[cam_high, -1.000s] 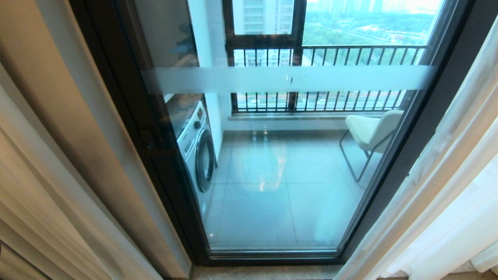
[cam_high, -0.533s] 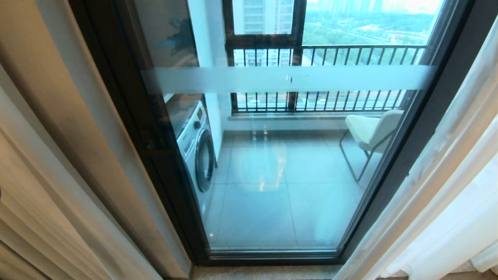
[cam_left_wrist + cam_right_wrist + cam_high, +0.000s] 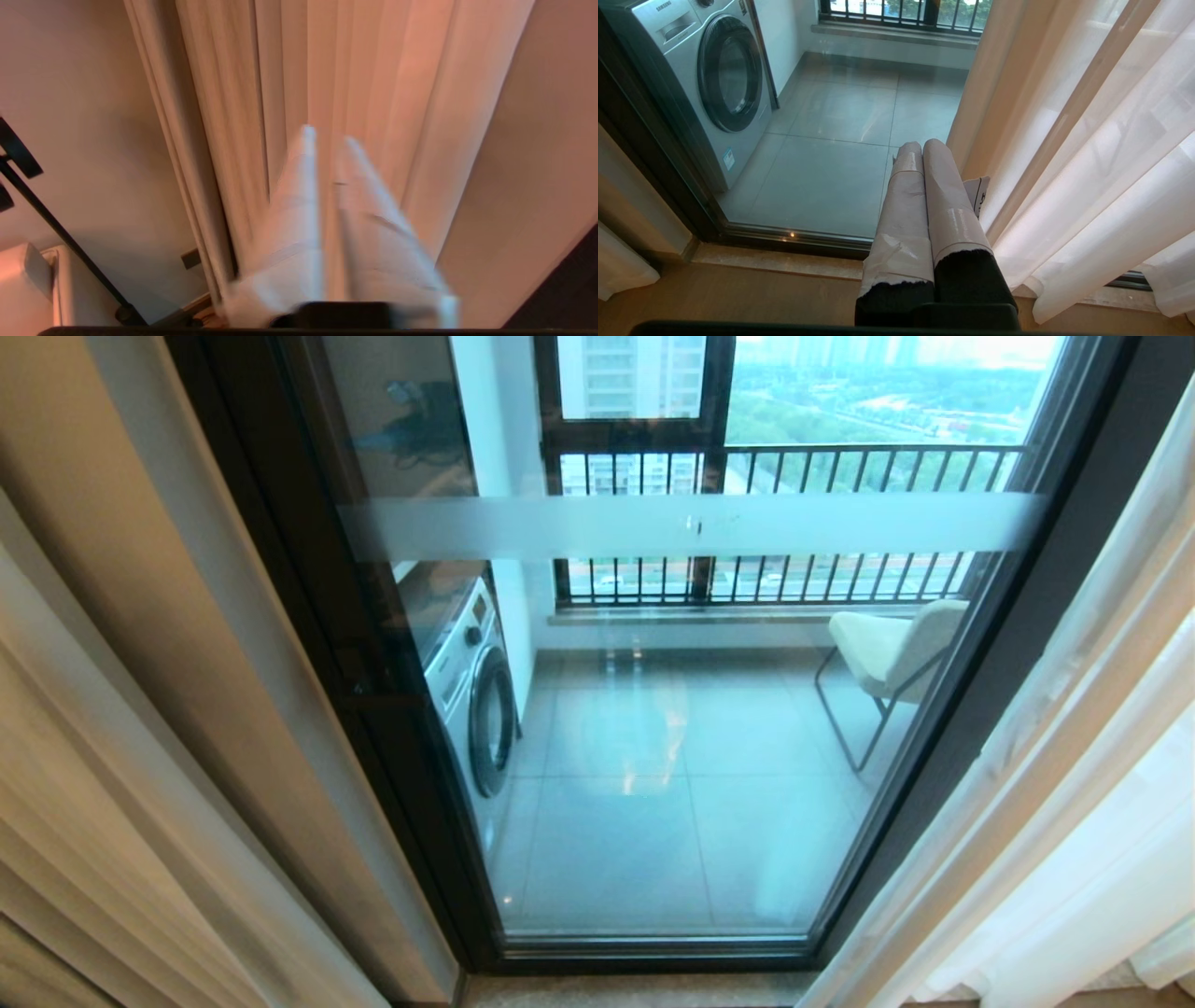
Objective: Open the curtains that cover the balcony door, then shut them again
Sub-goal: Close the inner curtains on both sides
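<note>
- Balcony door [image 3: 672,728]: glass in a dark frame, uncovered across the middle of the head view; a frosted band [image 3: 691,525] runs across the pane.
- Curtains: the sheer white panel [image 3: 1074,821] hangs gathered at the right of the door, folds reaching the floor. At the left edge hang beige drapes [image 3: 84,784], also bunched to the side.
- Through the glass: washing machine [image 3: 471,695] on the left of the balcony, a pale chair [image 3: 892,653] on the right, black railing [image 3: 794,523] behind.
- Neither arm shows in the head view.
- Left gripper [image 3: 327,137]: seen from its wrist camera, blurred, pointed at the beige folds. A narrow gap shows between the two wrapped fingers [image 3: 299,196]; nothing sits between them. Contact with the fabric cannot be told.
- Right gripper [image 3: 922,145]: low, in front of the door sill, just beside the sheer curtain. Fingers [image 3: 943,186] pressed together, holding nothing.
</note>
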Robot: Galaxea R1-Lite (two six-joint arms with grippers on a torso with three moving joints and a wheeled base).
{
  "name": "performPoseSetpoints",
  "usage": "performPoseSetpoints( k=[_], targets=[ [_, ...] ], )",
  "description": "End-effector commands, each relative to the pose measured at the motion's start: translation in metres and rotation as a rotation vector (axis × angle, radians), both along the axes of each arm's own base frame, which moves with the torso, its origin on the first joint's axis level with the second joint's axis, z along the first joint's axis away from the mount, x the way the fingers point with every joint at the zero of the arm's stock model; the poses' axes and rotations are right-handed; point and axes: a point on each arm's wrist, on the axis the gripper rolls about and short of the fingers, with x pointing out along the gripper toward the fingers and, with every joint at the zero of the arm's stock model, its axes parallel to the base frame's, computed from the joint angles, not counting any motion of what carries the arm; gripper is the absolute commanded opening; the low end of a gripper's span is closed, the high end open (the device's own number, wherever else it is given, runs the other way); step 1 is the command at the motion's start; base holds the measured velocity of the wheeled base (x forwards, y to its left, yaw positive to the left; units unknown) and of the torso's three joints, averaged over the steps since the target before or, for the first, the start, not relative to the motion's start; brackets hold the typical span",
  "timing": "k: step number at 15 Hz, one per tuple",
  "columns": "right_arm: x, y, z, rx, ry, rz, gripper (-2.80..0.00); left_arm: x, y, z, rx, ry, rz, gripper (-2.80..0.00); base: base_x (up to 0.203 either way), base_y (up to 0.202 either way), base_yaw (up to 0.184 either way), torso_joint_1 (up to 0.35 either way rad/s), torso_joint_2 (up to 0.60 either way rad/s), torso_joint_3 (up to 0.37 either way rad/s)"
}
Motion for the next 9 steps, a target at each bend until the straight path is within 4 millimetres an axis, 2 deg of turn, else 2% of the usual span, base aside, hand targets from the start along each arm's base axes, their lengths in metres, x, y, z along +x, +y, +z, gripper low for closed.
performPoseSetpoints(
  k=[1, 6, 9],
  targets=[
    [0.000, 0.000, 0.000, -0.001, 0.001, 0.000, -2.80, 0.007, 0.004, -0.006, -0.013, 0.024, 0.009, 0.00, 0.000, 0.000, 0.000, 0.000, 0.00, 0.000],
    [0.000, 0.000, 0.000, -0.001, 0.001, 0.001, -2.80, 0.023, 0.011, -0.015, -0.038, 0.020, -0.001, 0.00, 0.000, 0.000, 0.000, 0.000, 0.00, 0.000],
    [0.000, 0.000, 0.000, -0.001, 0.001, 0.002, -2.80, 0.039, 0.017, -0.024, -0.065, 0.018, -0.071, 0.00, 0.000, 0.000, 0.000, 0.000, 0.00, 0.000]
  ],
)
